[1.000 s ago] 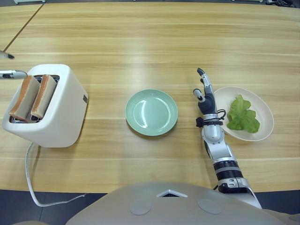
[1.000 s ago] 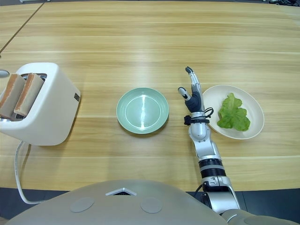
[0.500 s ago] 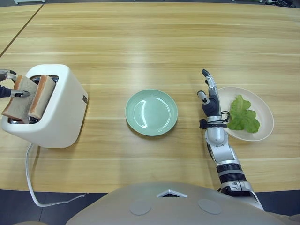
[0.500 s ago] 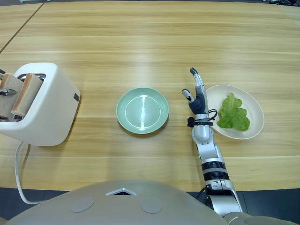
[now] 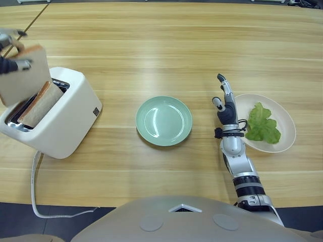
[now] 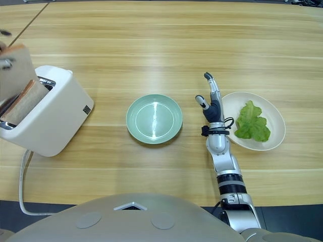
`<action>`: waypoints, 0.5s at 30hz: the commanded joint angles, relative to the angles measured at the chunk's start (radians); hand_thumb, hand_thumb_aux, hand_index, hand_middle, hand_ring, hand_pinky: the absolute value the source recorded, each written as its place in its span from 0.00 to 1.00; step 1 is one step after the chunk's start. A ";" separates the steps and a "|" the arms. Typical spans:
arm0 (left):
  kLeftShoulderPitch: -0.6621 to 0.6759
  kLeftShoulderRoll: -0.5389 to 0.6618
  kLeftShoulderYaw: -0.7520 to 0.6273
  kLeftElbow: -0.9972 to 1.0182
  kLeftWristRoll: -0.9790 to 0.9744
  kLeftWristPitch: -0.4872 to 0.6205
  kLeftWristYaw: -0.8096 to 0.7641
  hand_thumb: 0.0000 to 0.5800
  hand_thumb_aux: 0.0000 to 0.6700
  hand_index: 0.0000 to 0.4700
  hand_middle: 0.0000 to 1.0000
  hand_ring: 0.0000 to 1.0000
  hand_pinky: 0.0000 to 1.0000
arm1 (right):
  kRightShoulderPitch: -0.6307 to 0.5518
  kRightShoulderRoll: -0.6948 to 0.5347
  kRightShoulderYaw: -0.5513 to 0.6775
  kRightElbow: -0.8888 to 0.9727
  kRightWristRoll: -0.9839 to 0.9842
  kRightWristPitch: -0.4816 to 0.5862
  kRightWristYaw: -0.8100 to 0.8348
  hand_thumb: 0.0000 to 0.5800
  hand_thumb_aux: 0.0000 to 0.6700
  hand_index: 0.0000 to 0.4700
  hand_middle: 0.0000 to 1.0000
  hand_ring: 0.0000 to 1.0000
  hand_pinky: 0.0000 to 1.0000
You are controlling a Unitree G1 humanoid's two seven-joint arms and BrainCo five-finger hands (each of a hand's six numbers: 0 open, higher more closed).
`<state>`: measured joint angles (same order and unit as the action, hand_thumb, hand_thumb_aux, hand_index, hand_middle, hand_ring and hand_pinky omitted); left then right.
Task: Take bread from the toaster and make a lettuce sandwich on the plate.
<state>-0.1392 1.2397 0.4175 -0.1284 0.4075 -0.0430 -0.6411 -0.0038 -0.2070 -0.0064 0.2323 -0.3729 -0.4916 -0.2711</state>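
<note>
Left robot hand [image 5: 9, 64] at upper left of frame, closed on a square slice of pale toasted bread [image 5: 22, 75], fingers pinching its upper edge. The slice hangs upright, its lower corner just above the slot of the white box-shaped toaster [image 5: 65, 126]. It looks pulled up and sideways so it clears the slot without catching. A second browned slice [image 5: 40, 103] stands in the other slot, leaning a little. The toaster sits askew at left of frame, with its white cable [image 5: 34, 191] trailing off the near edge of the light wooden worktop [image 5: 151, 45]. The round pale-green plate [image 5: 187, 121] is at centre frame, bare, well apart from the toaster, so the lifted slice has a fair carry rightward to reach it. Right robot hand [image 5: 225, 103] is right of centre, fingers spread and pointing up-frame, holding nothing. It stands just beside the cream oval dish [image 5: 290, 133] that carries the green lettuce leaf [image 5: 261, 125], likely parked there to take the leaf once bread is down. Judged an early stage: nothing plated yet, and the lettuce is untouched.
</note>
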 commanded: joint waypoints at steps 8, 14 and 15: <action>-0.366 -0.132 -0.082 -0.070 -0.202 0.114 0.124 1.00 1.00 1.00 0.00 0.00 0.00 | -0.026 0.006 0.014 0.019 0.002 0.014 0.000 0.00 0.00 0.00 0.00 0.00 0.00; -0.361 -0.365 -0.203 -0.164 -0.382 0.251 0.117 1.00 1.00 1.00 0.00 0.00 0.00 | -0.045 0.001 0.001 0.023 0.024 0.001 0.006 0.00 0.00 0.00 0.00 0.00 0.00; -0.340 -0.396 -0.238 -0.181 -0.397 0.260 0.106 1.00 1.00 1.00 0.00 0.00 0.00 | -0.051 -0.003 -0.004 0.016 0.030 -0.002 0.009 0.00 0.00 0.00 0.00 0.00 0.00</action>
<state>-0.5188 0.9076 0.2461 -0.2751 0.0516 0.1884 -0.5105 -0.0373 -0.2022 -0.0014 0.2523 -0.3615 -0.4893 -0.2709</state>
